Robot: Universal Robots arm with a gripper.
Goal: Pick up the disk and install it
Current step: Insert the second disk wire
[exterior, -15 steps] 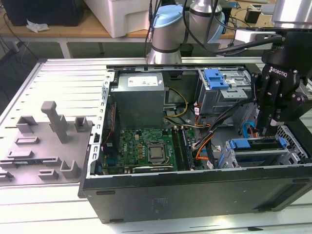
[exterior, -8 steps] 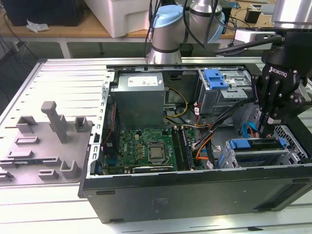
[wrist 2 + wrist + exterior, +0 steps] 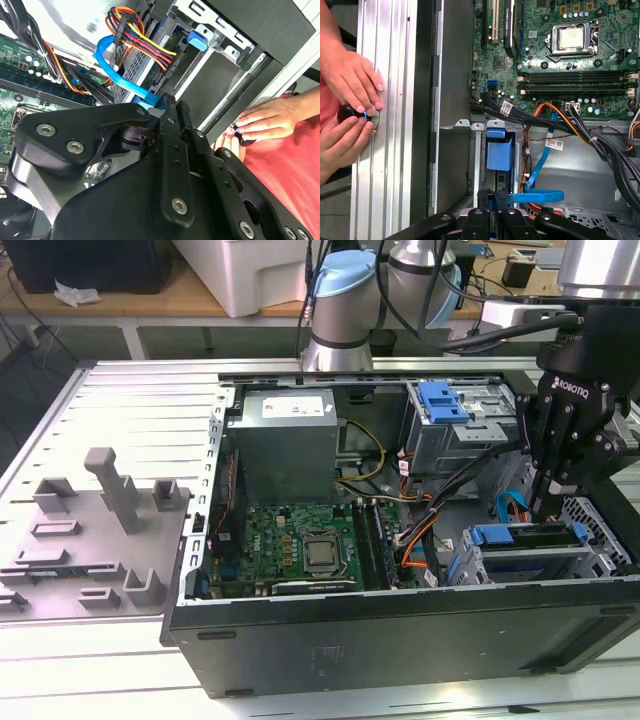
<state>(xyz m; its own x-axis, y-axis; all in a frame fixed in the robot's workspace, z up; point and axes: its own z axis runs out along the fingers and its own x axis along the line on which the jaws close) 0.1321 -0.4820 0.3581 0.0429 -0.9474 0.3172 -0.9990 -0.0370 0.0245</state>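
In the exterior view the disk (image 3: 525, 540), silver with a blue plastic bracket, stands on edge in the lower drive bay at the right end of the open computer case (image 3: 400, 640). My black gripper (image 3: 548, 508) reaches down onto the disk's right end. The fingers (image 3: 501, 200) are pressed close together in both wrist views, with a thin strip of blue bracket between them. The bracket's blue tab (image 3: 499, 152) sits in the grey bay just beyond my gripper (image 3: 493, 197). The linkage of the gripper (image 3: 167, 107) hides the contact point itself.
A grey power-supply box (image 3: 285, 445), the motherboard (image 3: 300, 540) and an upper cage with a blue latch (image 3: 445, 400) fill the case. Cable bundles (image 3: 555, 120) run beside the bay. A grey fixture plate (image 3: 90, 530) lies left. A person's hands (image 3: 350, 100) hold a small black knob outside the case wall.
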